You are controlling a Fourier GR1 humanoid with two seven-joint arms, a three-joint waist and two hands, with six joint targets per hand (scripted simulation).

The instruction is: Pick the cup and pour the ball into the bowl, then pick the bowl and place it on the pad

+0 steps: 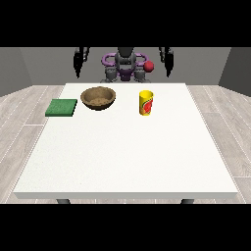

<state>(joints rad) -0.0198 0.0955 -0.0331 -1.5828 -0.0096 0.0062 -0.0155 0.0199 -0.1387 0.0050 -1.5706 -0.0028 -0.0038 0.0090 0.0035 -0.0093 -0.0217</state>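
A yellow cup (146, 103) with a red mark stands upright on the white table (127, 157), right of the middle at the far side. The ball is seen beyond the cup, near the robot's torso. Left of the cup sits a brown bowl (98, 97). A green pad (62, 107) lies at the table's left edge, beside the bowl. Both black hands hang down beside the robot's body behind the table, far from the objects: the hand at the view's left (77, 62) and the hand at the view's right (168, 62). Their fingers point downward and hold nothing.
The robot's torso (125, 66) stands behind the table's far edge. A wide bare stretch of table lies between the objects and the near edge.
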